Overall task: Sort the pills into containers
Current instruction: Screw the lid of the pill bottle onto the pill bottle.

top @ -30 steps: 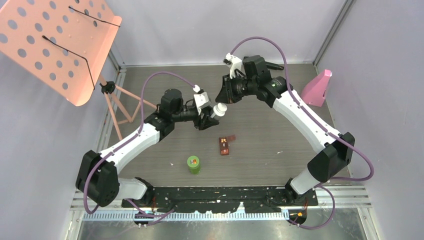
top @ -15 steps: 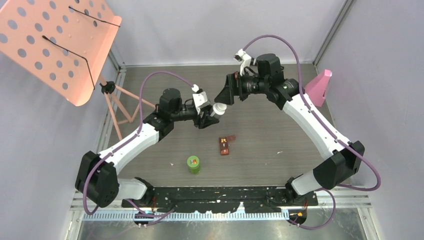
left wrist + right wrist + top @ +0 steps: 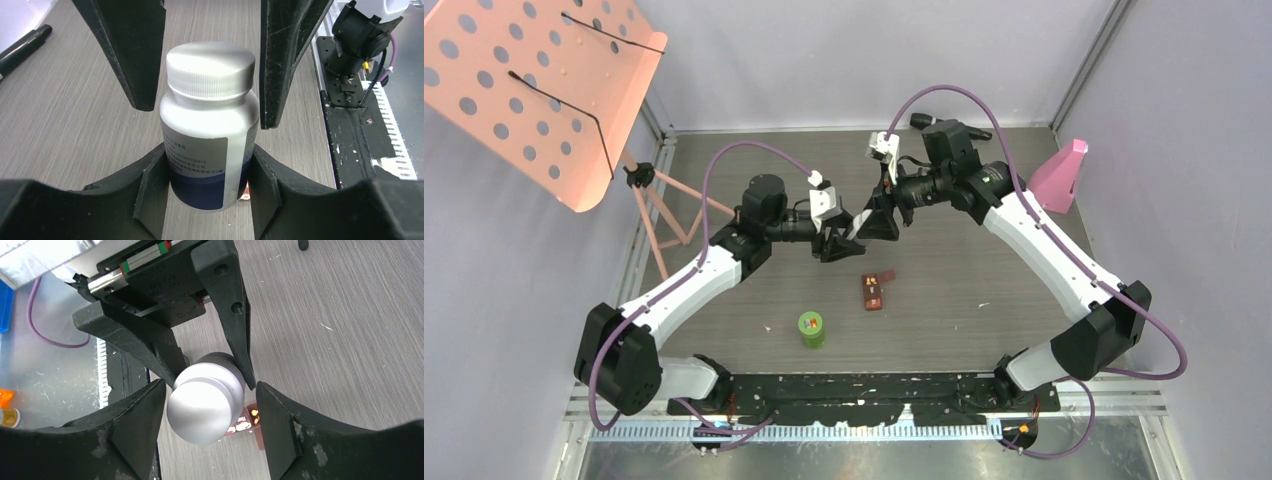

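Two robot arms are meeting above the middle of a grey wood-grain table (image 3: 984,260). The left gripper (image 3: 210,186) is clamping a white bottle (image 3: 210,150) by its body and holding it in the air, cap (image 3: 209,67) pointing toward the other arm, probably to stop the bottle from turning. The right gripper (image 3: 207,415) is straddling that cap, jaws parted with a thin gap showing on one side, not visibly squeezing. It seems to be lining up to twist the cap off. A green-lidded bottle (image 3: 811,328) is standing nearer the arm bases and a brown case (image 3: 876,290) is lying near it, both well below the grippers.
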You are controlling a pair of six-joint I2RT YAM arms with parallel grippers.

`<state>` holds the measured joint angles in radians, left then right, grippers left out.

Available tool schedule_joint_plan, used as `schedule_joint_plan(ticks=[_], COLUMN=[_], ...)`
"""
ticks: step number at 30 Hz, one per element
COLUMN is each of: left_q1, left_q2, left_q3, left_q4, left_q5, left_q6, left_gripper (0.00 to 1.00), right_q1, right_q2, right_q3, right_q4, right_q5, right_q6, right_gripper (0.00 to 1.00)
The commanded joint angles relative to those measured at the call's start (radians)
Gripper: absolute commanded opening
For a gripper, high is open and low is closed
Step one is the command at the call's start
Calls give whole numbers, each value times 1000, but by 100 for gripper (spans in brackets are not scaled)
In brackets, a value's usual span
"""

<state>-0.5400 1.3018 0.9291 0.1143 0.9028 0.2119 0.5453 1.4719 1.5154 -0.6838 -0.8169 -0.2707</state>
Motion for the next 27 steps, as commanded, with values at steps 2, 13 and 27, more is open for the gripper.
schedule_joint_plan(ticks=[2, 13, 27], left_q1=[8, 8, 4], left_q2=[-40, -29, -19], left_q3=[31, 37, 10], left_q4=[30, 30, 110], left_q5=[51, 40, -250], left_q6=[-14, -26, -7], left_gripper=[0, 0, 0], right_q1=[-9, -52, 158], right_q2=[-62, -61, -66], right_q3=[8, -34, -130], right_q4=[-26, 77, 282], right_q5=[-24, -50, 793], right_q6=[-69, 84, 884], right_gripper=[77, 35, 15])
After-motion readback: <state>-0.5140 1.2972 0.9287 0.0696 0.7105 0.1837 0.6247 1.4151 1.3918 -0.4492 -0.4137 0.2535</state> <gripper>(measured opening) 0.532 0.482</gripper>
